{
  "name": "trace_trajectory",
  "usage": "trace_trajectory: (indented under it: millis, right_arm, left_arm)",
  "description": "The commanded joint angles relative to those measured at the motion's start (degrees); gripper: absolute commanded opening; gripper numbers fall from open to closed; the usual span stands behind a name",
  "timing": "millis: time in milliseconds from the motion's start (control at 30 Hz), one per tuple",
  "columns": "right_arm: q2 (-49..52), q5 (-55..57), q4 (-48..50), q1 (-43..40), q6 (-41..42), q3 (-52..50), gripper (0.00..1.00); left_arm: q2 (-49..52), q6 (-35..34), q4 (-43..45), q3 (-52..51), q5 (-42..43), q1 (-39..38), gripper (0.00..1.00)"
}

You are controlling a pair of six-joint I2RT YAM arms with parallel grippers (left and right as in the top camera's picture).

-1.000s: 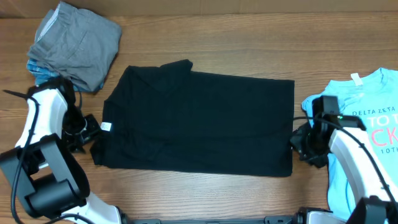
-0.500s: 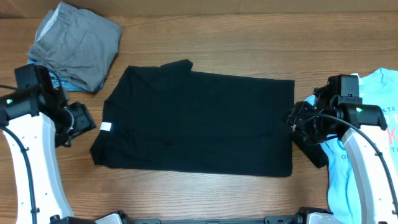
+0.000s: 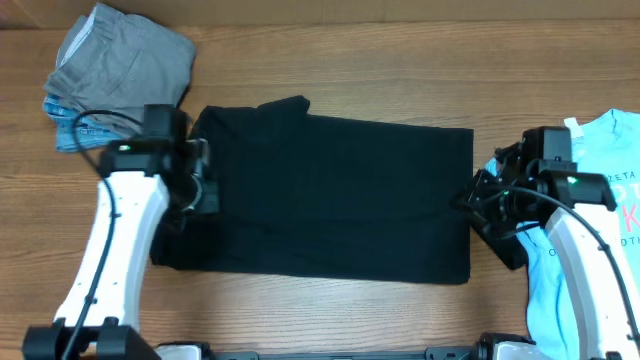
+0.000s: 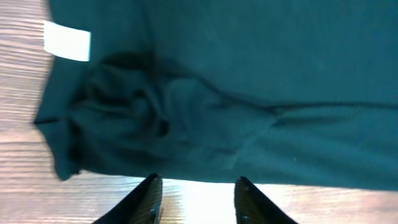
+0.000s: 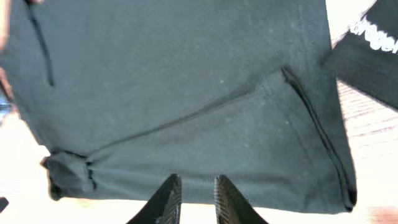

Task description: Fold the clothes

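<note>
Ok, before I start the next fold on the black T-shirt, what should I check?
1. Black T-shirt spread out on the table: ok.
2. Fabric beside the white tag smooth: not ok, it is crumpled.
3. Left end effector empty, jaws apart: ok.
4. Right end effector ready to grasp: cannot tell; jaws nearly together, nothing seen between them.
5. Grey pile clear of the T-shirt: ok.
</note>
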Motion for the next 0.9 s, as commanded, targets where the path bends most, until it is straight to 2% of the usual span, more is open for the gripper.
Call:
trace_trajectory:
  millis: [0, 100, 200, 467, 667, 867]
  right_arm:
    - [0.83, -1.29, 4.37, 0.04, -0.04, -6.64, 0.15]
    - [0.92, -2.60, 8.31, 0.04, 0.17, -11.43, 0.14]
    - [0.92, -3.26, 11.06, 0.04, 0.42, -15.37, 0.14]
    - [0.96, -3.13, 19.04, 0.02, 3.41, -23.50, 0.14]
    - [1.03, 0.33, 22.23, 0.02, 7.67, -26.67, 0.14]
    - [1.03, 1.27, 23.19, 0.02, 9.33, -26.95, 0.14]
  left_arm:
    - [2.91, 0.70, 0.57, -2.27, -0.28, -4.15, 0.38]
    - [4.50, 0.94, 0.37, -3.26, -0.09, -7.30, 0.45]
    - [5.86, 1.14, 0.35, -3.80, -0.83, -10.19, 0.47]
    - [10.71, 1.14, 3.28, -6.03, -6.16, -14.49, 0.42]
    - [16.17, 1.11, 4.26, -6.40, -6.03, -14.56, 0.36]
    - [19.67, 1.09, 4.24, -6.40, -5.86, -15.63, 0.38]
